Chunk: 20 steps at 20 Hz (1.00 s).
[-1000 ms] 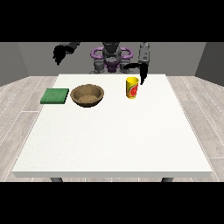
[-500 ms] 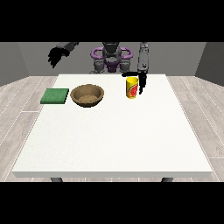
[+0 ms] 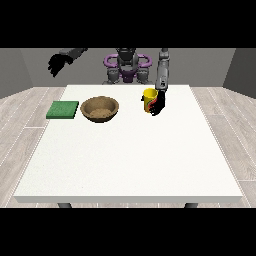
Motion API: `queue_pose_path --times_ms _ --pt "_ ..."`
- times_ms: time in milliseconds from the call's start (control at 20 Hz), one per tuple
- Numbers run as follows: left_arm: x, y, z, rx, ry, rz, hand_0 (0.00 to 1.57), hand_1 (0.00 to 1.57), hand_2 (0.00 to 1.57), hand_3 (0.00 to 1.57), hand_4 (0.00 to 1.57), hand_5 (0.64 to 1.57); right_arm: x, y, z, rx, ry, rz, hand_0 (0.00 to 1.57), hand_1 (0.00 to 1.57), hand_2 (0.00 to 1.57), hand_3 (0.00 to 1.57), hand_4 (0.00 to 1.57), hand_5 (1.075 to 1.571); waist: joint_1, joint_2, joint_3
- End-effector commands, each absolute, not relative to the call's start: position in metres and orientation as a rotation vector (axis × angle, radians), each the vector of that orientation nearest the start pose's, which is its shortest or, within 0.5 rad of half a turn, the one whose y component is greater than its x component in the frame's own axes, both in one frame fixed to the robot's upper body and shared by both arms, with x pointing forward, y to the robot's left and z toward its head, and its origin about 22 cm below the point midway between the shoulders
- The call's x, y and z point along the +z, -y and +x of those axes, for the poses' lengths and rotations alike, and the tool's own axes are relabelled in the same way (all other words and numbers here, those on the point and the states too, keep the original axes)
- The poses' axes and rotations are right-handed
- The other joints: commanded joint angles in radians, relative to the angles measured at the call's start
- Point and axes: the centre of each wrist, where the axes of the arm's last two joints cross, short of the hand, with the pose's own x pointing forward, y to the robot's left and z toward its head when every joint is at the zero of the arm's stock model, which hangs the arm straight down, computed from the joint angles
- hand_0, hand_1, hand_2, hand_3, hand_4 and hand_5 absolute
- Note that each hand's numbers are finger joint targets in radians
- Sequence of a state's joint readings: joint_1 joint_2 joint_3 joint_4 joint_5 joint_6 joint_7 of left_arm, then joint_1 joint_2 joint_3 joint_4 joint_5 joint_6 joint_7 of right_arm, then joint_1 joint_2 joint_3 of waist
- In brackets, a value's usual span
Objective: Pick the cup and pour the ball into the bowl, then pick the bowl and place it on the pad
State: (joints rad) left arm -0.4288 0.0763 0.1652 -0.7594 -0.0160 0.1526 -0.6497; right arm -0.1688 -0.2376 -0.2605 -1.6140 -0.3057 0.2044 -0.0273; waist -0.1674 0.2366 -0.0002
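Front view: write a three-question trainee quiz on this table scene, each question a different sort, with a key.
1. True or false: the round brown wooden bowl stands on the flat green square pad.
2. Multiple choice: the hand at the view's right is
A. raised high above the white table
B. at the yellow cup, on its right side in the view
C. inside the bowl
3. Fill in: in the view, from left to right, the things on the table are the pad, the ____, the cup.

Key: 1 false, the bowl stands beside the pad on the table; 2 B; 3 bowl.
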Motion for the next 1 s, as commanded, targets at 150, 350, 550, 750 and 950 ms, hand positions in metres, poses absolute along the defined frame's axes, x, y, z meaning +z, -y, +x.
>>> queue_pose_path --times_ms 150,350,550,750,950 --pt "-0.097 -0.238 0.312 -0.053 1.787 0.386 1.28 1.28 1.57 1.57 1.37 1.457 0.110 0.369 0.269 0.013 1.862 0.098 0.00 0.00 0.00 0.16 0.64 1.568 -0.049 0.001 -0.0002" --pt "-0.082 -0.251 0.328 -0.101 1.767 0.487 1.28 1.28 1.57 1.57 1.41 1.413 0.108 0.377 0.263 0.020 1.821 0.114 0.00 0.00 0.00 0.18 0.63 1.566 -0.066 -0.052 0.0001" --pt "-0.060 -0.207 0.346 -0.312 1.677 0.546 1.29 1.29 1.57 1.57 1.41 1.446 0.073 0.385 0.267 -0.075 1.676 0.035 0.00 0.00 0.00 0.33 0.64 1.565 0.018 -0.219 0.0027" --pt "-0.045 -0.191 0.362 -0.565 1.706 0.805 1.34 1.34 1.57 1.57 1.41 1.525 0.058 0.380 0.269 -0.080 1.662 0.070 0.00 0.00 0.00 0.25 0.63 1.562 -0.005 -0.226 0.0065" --pt "-0.046 -0.162 0.367 -0.791 1.625 0.964 1.37 1.37 1.57 1.57 1.45 1.531 0.050 0.385 0.273 -0.076 1.633 0.073 0.00 0.00 0.00 0.15 0.67 1.561 0.003 -0.253 0.0065"
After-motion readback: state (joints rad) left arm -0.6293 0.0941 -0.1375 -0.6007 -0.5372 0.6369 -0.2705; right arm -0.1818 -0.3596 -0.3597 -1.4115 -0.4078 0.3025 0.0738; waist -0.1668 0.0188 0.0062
